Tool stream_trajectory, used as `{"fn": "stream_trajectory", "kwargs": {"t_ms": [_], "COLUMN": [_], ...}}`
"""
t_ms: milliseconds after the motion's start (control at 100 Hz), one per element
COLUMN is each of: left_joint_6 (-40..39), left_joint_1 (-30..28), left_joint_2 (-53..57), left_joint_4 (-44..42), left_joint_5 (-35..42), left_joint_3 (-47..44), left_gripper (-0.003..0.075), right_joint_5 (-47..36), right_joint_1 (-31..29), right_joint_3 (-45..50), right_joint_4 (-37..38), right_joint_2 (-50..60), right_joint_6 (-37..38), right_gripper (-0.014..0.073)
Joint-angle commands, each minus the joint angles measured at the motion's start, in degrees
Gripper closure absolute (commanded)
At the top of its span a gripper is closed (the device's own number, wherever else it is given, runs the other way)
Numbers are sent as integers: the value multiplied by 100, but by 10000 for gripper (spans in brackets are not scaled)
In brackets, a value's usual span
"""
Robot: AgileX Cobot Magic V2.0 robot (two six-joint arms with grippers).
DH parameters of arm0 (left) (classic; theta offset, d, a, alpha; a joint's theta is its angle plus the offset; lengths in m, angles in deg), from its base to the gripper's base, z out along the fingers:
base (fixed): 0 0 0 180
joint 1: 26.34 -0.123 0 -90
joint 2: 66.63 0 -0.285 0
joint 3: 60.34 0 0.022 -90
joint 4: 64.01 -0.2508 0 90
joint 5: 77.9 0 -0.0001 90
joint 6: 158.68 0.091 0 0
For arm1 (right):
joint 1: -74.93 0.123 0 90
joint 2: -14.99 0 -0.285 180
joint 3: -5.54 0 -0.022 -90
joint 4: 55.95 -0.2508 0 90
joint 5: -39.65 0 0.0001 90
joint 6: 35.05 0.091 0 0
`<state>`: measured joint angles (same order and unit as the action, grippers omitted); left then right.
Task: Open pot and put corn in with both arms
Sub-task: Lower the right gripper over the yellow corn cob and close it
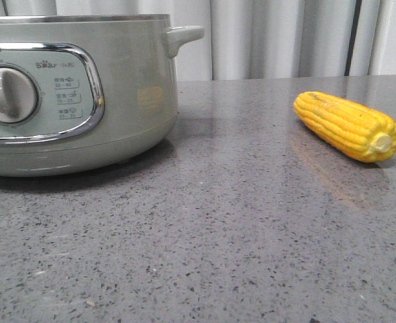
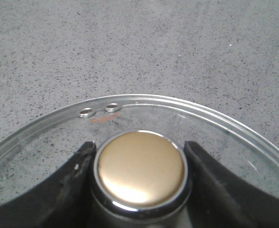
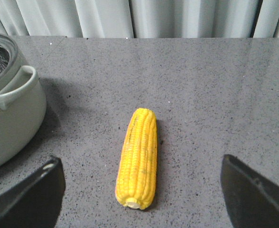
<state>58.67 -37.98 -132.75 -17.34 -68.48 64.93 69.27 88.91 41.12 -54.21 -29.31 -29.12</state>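
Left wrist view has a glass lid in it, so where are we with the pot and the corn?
The left gripper is closed on the gold knob of the glass lid, which shows only grey countertop through it, so the lid is off the pot. The right gripper, jaws wide open, hangs over the corn, which lies untouched on the table beside the pot.
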Motion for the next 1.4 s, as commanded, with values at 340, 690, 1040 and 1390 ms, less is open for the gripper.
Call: {"fn": "stream_trajectory", "kwargs": {"t_ms": [340,690,1040,1390], "left_joint_6": [-1,-1,-1,-1], "left_joint_1": [59,630,797,797], "left_joint_2": [318,2856,4504,4621], "left_joint_4": [34,87,125,746], "left_joint_5": [165,-749,-1271,-1271], "left_joint_3": [173,184,184,184], "left_gripper": [278,279,280,281], "right_joint_5": [-142,202,168,564], "right_joint_1": [20,20,20,20], "right_joint_3": [-210,-823,-1748,-1823], "right_joint_4": [36,-174,-308,-308], "right_joint_2": [-158,-1975,-3933,-4602], "right_joint_6": [-40,-40,-40,-40], "right_gripper": [8,8,10,307]}}
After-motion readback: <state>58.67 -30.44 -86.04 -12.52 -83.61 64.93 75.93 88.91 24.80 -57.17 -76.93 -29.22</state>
